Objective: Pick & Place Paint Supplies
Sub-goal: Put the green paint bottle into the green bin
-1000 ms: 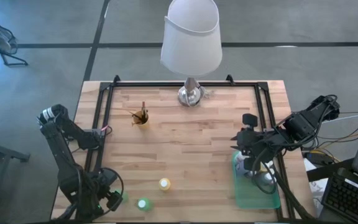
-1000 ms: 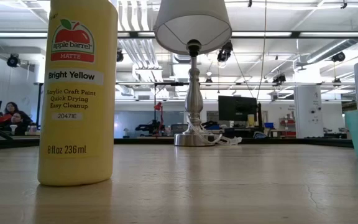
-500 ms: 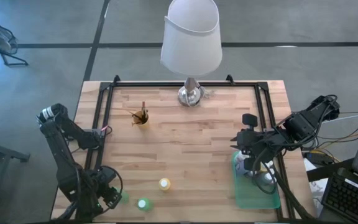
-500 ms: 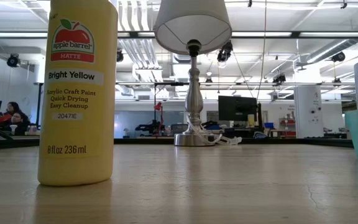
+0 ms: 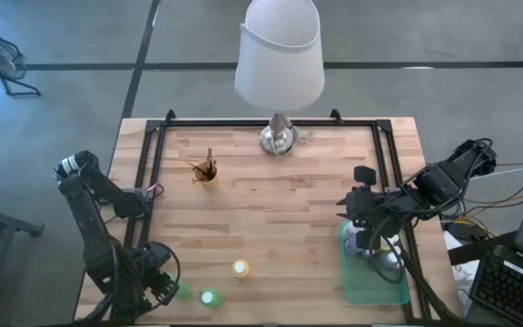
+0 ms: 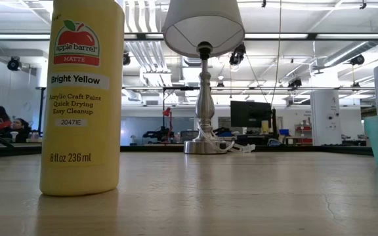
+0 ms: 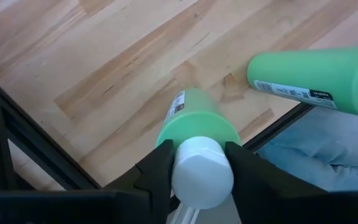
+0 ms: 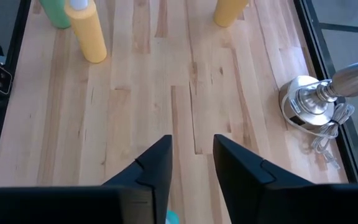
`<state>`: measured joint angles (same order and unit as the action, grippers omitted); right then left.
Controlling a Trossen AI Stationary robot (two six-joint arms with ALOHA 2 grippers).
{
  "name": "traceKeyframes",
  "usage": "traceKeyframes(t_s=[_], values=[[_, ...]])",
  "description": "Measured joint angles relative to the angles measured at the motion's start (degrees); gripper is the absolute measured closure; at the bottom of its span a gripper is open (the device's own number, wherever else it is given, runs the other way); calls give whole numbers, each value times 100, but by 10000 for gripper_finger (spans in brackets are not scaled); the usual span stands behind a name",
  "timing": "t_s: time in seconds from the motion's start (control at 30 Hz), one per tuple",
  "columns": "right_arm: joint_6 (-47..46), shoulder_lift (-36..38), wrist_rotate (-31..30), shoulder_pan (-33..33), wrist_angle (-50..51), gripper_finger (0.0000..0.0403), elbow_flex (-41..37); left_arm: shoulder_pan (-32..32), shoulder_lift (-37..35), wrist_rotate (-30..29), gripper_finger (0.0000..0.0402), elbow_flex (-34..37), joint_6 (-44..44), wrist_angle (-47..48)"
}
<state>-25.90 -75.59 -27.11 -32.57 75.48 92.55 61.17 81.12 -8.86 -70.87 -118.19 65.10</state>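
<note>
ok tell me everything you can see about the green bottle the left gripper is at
The green paint bottle is smooth plastic with a white screw cap and a small printed label down its side. It stands upright at the table's near left corner. The left gripper has its jaws closed on either side of the cap. A second green bottle stands apart from it.

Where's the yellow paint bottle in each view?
High view: yellow paint bottle near the front edge, left of centre.
Low view: the bottle fills the left side, close up.
Left wrist view: not in it.
Right wrist view: the bottle stands upright on bare wood.
Shared landmark: lamp base.
</note>
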Motion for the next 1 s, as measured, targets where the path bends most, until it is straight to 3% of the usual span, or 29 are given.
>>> traceKeyframes(t_s=[0.4, 0.6, 1.0], values=[[-1, 0, 0, 1, 2, 262, 0, -7, 4, 51, 234, 7, -42, -102], [-1, 0, 0, 0, 1, 257, 0, -20, 0, 146, 275, 4, -46, -103], [-1, 0, 0, -1, 0, 294, 0, -38, -3, 155, 277, 4, 84, -57]])
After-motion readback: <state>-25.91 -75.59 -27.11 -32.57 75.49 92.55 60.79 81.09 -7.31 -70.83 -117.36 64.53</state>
